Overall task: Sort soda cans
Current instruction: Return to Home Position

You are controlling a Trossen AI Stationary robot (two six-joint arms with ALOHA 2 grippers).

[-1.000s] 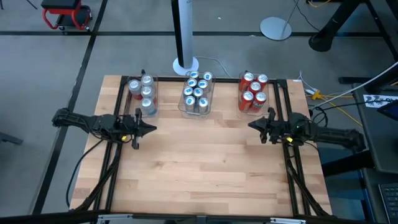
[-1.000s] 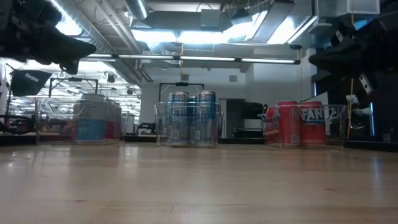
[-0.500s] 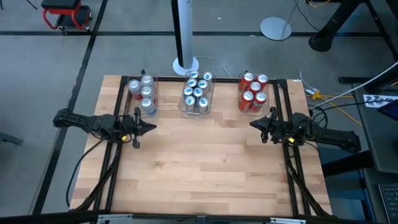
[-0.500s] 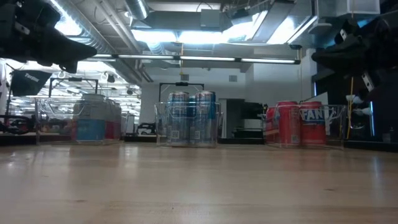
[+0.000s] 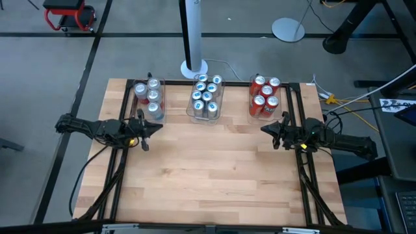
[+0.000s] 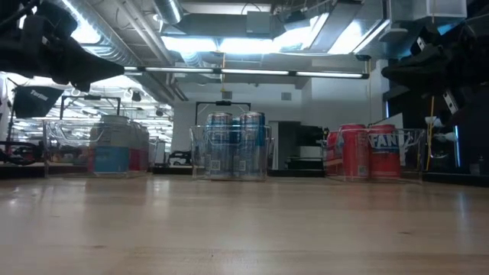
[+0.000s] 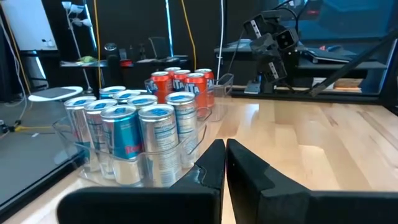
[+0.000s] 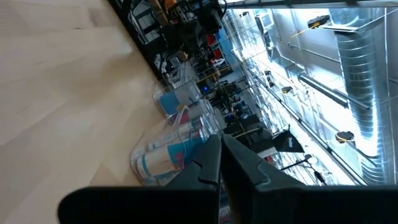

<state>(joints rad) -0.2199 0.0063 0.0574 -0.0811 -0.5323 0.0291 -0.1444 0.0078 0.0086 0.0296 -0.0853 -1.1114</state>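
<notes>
The soda cans stand upright in three clear bins along the table's far edge: silver ones in the left bin (image 5: 148, 97), blue-and-white ones in the middle bin (image 5: 206, 97), red ones in the right bin (image 5: 264, 97). My left gripper (image 5: 160, 127) hovers level near the table's left side, shut and holding nothing, just short of the silver cans' bin. My right gripper (image 5: 263, 129) hovers level at the right side, shut and holding nothing, near the red cans. In the left wrist view the shut fingers (image 7: 225, 152) point at bare tabletop to the right of the blue-and-white cans (image 7: 134, 134), with the red cans (image 7: 183, 84) behind.
The wooden tabletop (image 5: 214, 169) stretches bare from the bins to the near edge. Black frame rails (image 5: 123, 182) run along both sides under the arms. A white pole base (image 5: 194, 66) stands behind the table's far edge.
My left gripper has swung its tip a little toward the table's far edge, staying shut and in place. The cans and bins have not moved.
</notes>
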